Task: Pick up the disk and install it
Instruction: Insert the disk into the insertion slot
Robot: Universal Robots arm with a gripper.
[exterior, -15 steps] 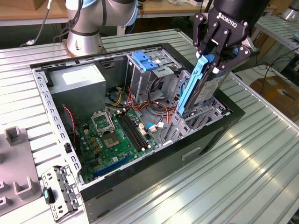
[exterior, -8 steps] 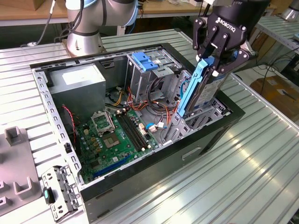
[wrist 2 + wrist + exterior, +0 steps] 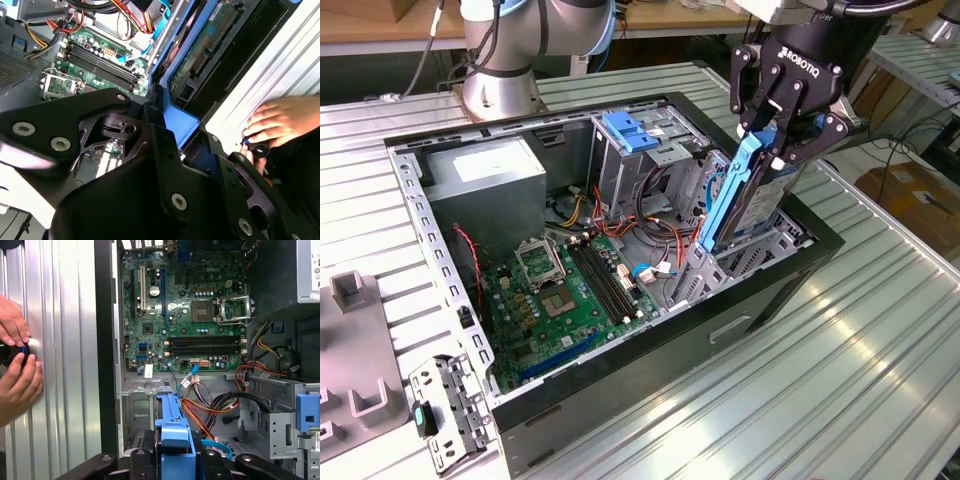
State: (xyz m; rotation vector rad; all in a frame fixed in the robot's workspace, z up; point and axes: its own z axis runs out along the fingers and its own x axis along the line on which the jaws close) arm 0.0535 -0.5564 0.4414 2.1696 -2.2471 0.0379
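My gripper [image 3: 778,150] is shut on the disk [image 3: 745,200], a dark drive framed by blue side rails. I hold the disk on edge, nearly upright, over the open computer case [image 3: 800,270] at the exterior view's right end. Its lower end reaches the metal drive bay [image 3: 760,250] there. In the second wrist view the disk's [image 3: 200,55] circuit-board side slants down into the bay beyond the gripper [image 3: 185,140]. In the first wrist view a blue rail of the disk [image 3: 172,425] sticks out from between the fingers [image 3: 140,460].
Inside the case lie the green motherboard [image 3: 570,290], a grey power supply box [image 3: 485,170], a drive cage with a blue latch [image 3: 630,130] and loose red and orange cables [image 3: 210,410]. A person's hands [image 3: 15,355] rest on the ribbed table beside the case. A metal bracket [image 3: 445,400] lies near the front.
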